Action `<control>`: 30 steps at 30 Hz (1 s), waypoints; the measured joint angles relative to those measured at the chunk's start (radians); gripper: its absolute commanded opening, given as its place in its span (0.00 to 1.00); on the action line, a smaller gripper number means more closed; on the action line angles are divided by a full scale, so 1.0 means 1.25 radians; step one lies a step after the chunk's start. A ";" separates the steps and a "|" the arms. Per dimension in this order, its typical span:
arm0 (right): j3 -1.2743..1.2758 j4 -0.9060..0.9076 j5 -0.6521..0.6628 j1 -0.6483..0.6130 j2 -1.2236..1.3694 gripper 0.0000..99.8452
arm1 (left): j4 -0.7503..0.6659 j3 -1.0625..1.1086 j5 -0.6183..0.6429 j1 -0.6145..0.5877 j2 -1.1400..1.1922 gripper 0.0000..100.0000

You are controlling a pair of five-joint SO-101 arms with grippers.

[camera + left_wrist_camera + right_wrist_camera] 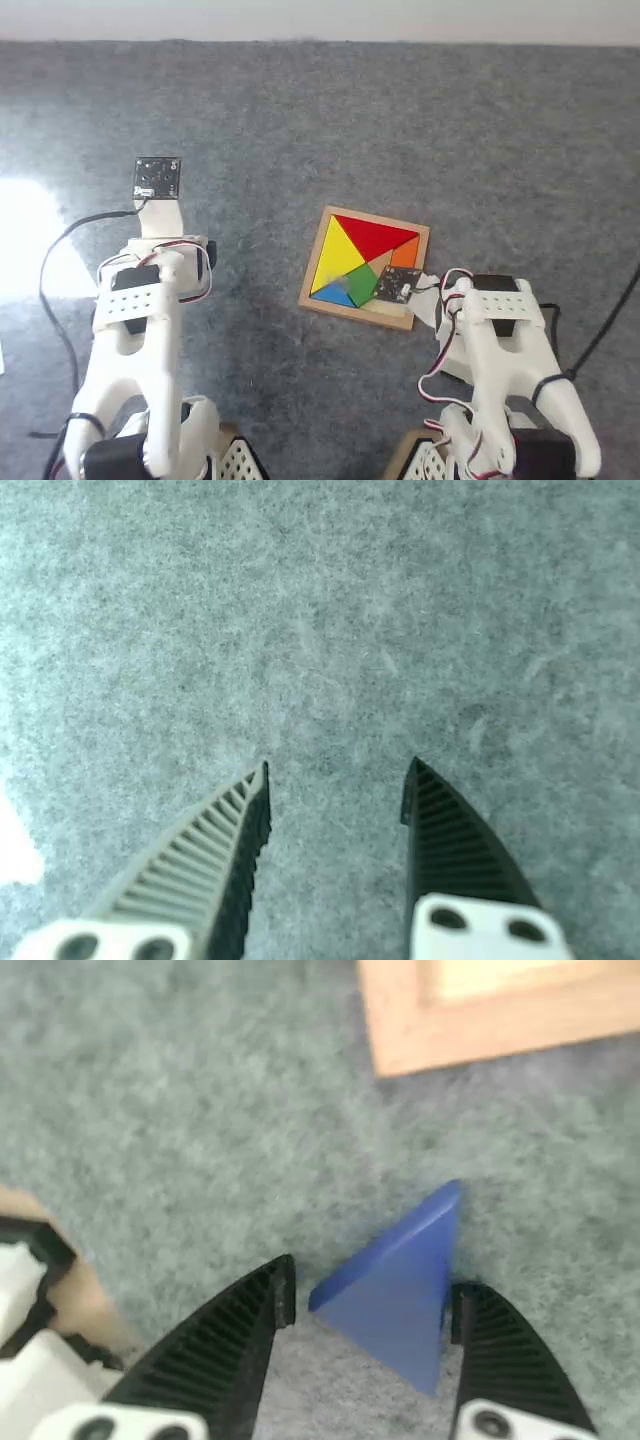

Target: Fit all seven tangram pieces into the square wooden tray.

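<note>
Grey felt-like table covering spans the whole work area. A bright patch of light falls on its left edge.

Left white arm stands well apart from the tray, on the left side of the table. In the left wrist view the left gripper has its ribbed fingers spread, nothing between them, bare felt beneath.

Right white arm is at the tray's near right corner, with its wrist overlapping that corner in the high view.

Square wooden tray sits turned slightly on the felt, between the arms but closer to the right one. Pieces seated inside it:
- large red triangle along the far side
- large yellow triangle along the left side, touching the red one
- orange piece at the right edge
- green piece toward the near side
- blue piece in the near left corner

The exact outlines of the last three cannot be read. A strip of bare wood shows near the right wrist.

Small blue wooden triangle is outside the tray, on the felt near the tray's corner. The right gripper straddles it, released rather than clamped. One finger is against or just beside the piece's edge, and the other finger stands off with a visible gap. Whether the piece lies flat or tipped cannot be told.
</note>
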 measured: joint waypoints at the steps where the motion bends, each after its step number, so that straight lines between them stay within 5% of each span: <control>1: 0.000 0.000 -0.010 0.000 0.000 0.27 | 0.000 0.000 0.000 0.000 0.000 0.21; 6: -0.001 -0.001 -0.016 -0.005 0.000 0.27 | 0.000 0.000 0.000 0.000 0.000 0.21; 12: -0.006 -0.009 -0.017 -0.005 0.000 0.10 | 0.000 0.000 0.000 0.000 0.000 0.21; 25: -0.017 -0.039 -0.017 -0.004 0.001 0.12 | 0.000 0.000 0.000 0.000 0.000 0.21; 30: -0.050 -0.047 0.080 0.093 0.025 0.12 | 0.000 0.000 0.000 0.000 0.000 0.21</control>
